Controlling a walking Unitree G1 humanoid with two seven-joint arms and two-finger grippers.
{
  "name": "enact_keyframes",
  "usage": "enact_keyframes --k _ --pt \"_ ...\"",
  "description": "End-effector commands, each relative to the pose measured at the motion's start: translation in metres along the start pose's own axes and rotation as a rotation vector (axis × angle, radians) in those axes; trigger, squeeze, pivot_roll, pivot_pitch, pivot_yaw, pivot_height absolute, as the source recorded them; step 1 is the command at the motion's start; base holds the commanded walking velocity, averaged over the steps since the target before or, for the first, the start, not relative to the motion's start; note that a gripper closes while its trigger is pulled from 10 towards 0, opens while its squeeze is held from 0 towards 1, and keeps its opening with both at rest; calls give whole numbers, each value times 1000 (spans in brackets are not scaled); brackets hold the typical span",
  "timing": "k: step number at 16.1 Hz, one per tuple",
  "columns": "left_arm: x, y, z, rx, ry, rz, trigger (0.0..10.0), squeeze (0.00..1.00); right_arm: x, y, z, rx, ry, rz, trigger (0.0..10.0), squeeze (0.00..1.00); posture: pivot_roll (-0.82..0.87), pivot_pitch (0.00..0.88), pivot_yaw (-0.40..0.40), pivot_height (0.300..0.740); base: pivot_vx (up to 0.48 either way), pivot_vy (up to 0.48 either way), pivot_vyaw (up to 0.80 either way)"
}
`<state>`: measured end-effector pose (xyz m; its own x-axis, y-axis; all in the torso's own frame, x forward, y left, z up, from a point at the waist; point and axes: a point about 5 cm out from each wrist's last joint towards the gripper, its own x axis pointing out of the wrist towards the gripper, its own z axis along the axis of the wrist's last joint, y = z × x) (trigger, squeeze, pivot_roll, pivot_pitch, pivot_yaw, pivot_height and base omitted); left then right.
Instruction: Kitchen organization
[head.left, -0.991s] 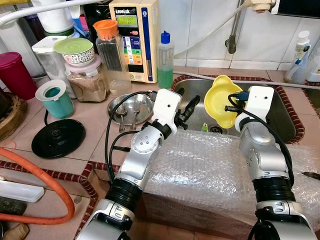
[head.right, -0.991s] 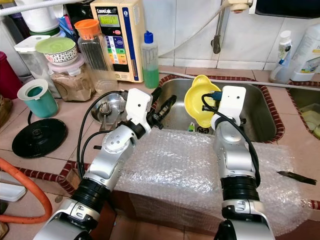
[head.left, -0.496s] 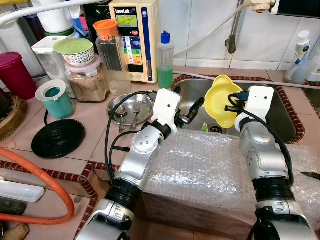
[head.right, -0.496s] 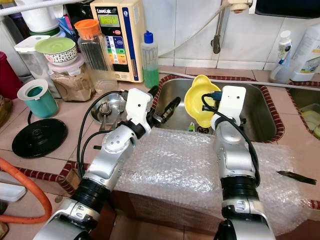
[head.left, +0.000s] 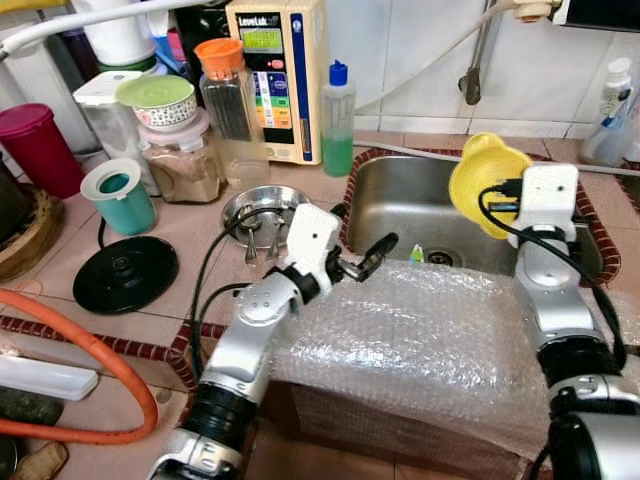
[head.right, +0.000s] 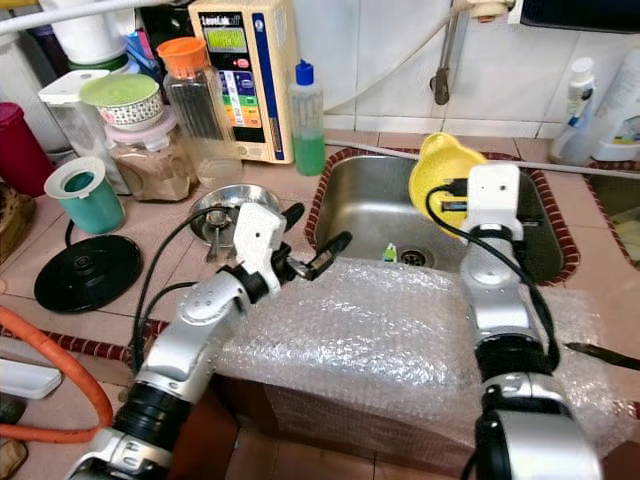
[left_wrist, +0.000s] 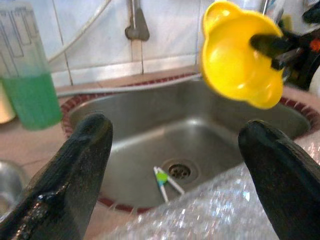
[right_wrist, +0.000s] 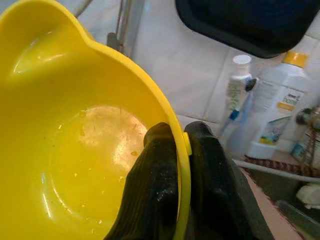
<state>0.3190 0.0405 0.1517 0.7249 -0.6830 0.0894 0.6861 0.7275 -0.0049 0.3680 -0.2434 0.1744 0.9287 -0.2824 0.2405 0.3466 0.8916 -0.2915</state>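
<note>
At the far left of the tiled surface (head.left: 190, 225) you have a maroon container (head.left: 38, 148), and beside it a teal cup (head.left: 120, 196) with a white rim. Just nearer sits a flat black lid (head.left: 125, 272). An orange hose (head.left: 90, 360) curves across the near left corner.

Behind the cup stands a jar of brown powder (head.left: 180, 165) with a green-lidded bowl (head.left: 160, 100) resting on top, then a clear jar with an orange cap (head.left: 228, 95), a cream appliance (head.left: 275, 75) with coloured buttons, and a bottle of green liquid (head.left: 338, 120).

A shallow steel dish (head.left: 262, 210) holding cutlery lies just left of the sink (head.left: 400, 215).

Your left tool (head.left: 368, 256) hovers over the near left edge of the sink, its two black fingers (left_wrist: 75, 170) spread wide with nothing between them. Below it a box wrapped in bubble wrap (head.left: 420, 340) spans the near edge of the sink.

In the basin, a small green and white item (left_wrist: 162, 179) lies just beside the drain (left_wrist: 179, 171).

Your right tool (right_wrist: 177, 175) is clamped on the rim of the yellow bowl (head.left: 485, 180), one finger inside and one outside. The bowl is held tilted in the air above the right part of the sink, its hollow facing left.

White bottles (head.left: 612, 105) stand against the wall at far right.
</note>
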Motion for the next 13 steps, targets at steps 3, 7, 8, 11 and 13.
enact_keyframes --k 3,7,8,11,13 --pt "3 -7 2 13 -7 -37 10000 1000 -3 -1 -5 -23 -3 -2 118 0 -16 0 97 740 0 0 0" --pt "8 -13 6 16 -20 -40 10000 1000 -10 2 -25 -73 56 46 3922 0 -15 0 108 740 0 0 0" --pt "7 -15 6 15 -14 -57 10000 1000 -11 5 -29 -68 76 72 4431 0 -11 0 109 740 0 0 0" --pt "3 -17 0 23 35 -109 10000 1000 -13 20 -34 -94 115 176 7216 78 3 0 109 740 0 0 0" --pt "2 -15 0 34 39 -101 10000 1000 -13 28 -34 -80 140 226 10000 1000 20 0 107 740 0 0 0"
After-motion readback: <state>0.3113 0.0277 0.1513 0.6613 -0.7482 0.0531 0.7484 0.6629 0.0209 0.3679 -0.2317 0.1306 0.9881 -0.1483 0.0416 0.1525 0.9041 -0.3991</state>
